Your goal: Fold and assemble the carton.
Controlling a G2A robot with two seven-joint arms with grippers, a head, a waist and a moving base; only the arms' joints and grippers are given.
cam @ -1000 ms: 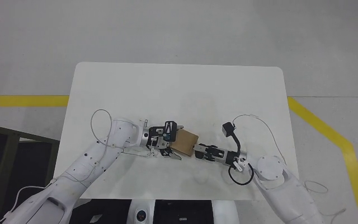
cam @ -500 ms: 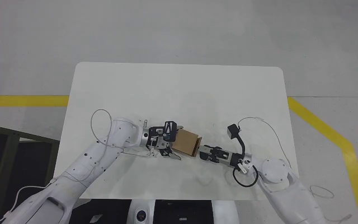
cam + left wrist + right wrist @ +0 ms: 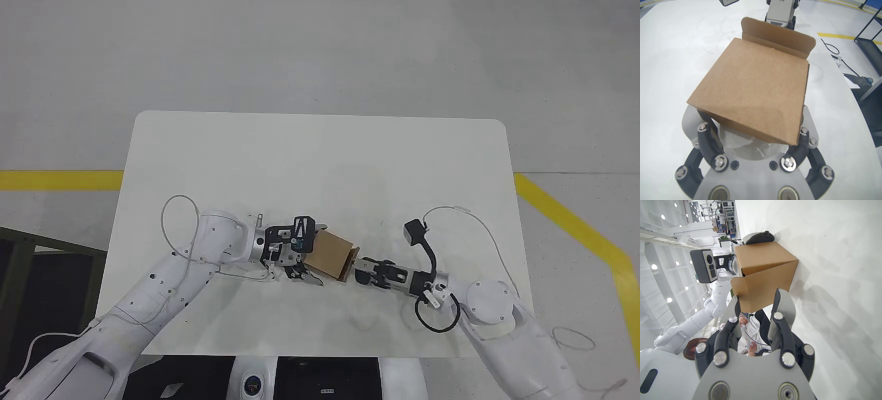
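The carton [image 3: 332, 256] is sitting on the white table [image 3: 400, 170] near its front edge, about midway across, between the two grippers. The left gripper [image 3: 303, 262] is clamping the carton's end nearest it. In the left wrist view the gripper [image 3: 753, 123] is pressing its dark fingers [image 3: 705, 121] against the two lower corners of the carton [image 3: 753, 91], which is sitting tilted, this end lifted. At the far end a flap [image 3: 776, 37] is standing up open, with the right gripper [image 3: 780, 13] just behind it. In the top view the right gripper [image 3: 360, 270] is meeting the carton's opposite end. In the right wrist view it [image 3: 757, 298] is holding its fingers [image 3: 781, 302] spread apart, and they are straddling the edge of the flap [image 3: 745, 289] hanging off the carton [image 3: 764, 256]. Whether they are pressing on it cannot be told.
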